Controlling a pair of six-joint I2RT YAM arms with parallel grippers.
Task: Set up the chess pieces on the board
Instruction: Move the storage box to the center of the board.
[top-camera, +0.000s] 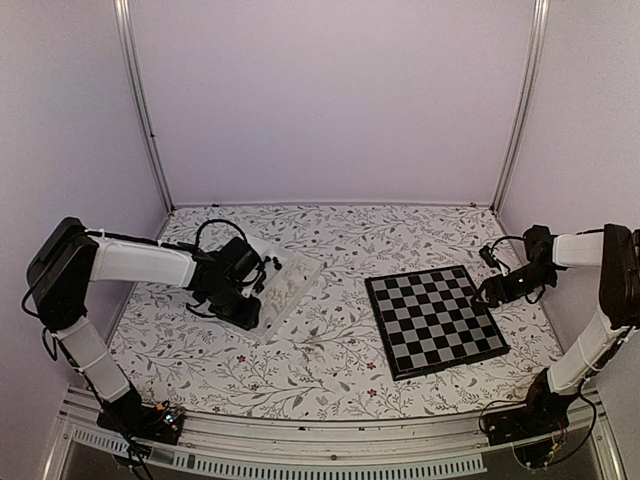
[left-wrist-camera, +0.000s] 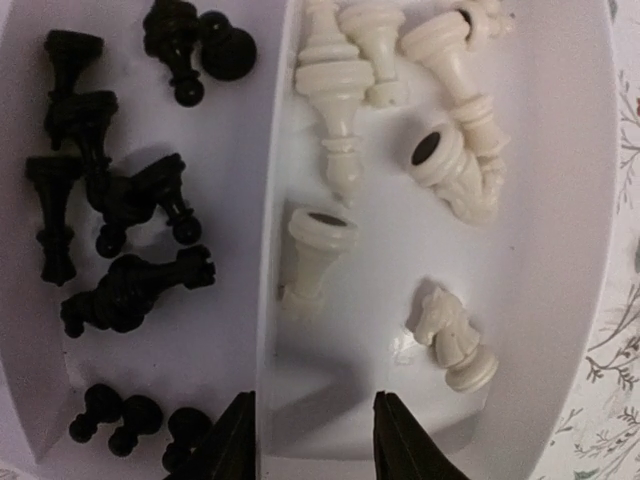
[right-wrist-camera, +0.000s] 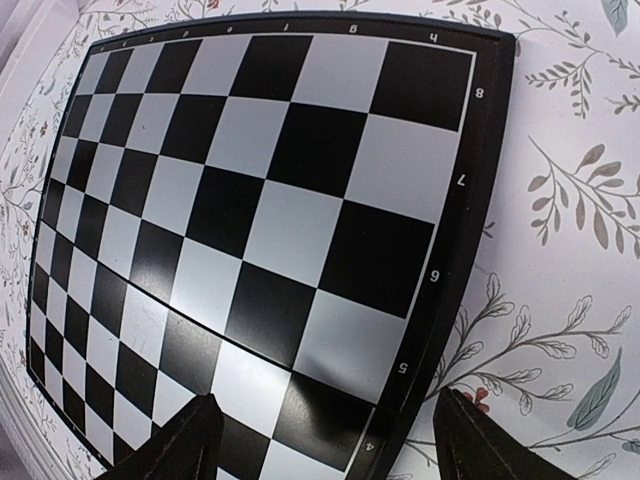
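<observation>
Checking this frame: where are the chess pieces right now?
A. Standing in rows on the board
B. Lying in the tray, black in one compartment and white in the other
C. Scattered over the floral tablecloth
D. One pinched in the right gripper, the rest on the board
B: the left wrist view shows the black pieces and the white pieces lying on opposite sides of the divider in the tray, and the board carries no piece.

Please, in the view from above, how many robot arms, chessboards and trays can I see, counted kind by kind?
Robot arms: 2 (left arm, right arm)
Chessboard: 1
Tray: 1
Total: 4
</observation>
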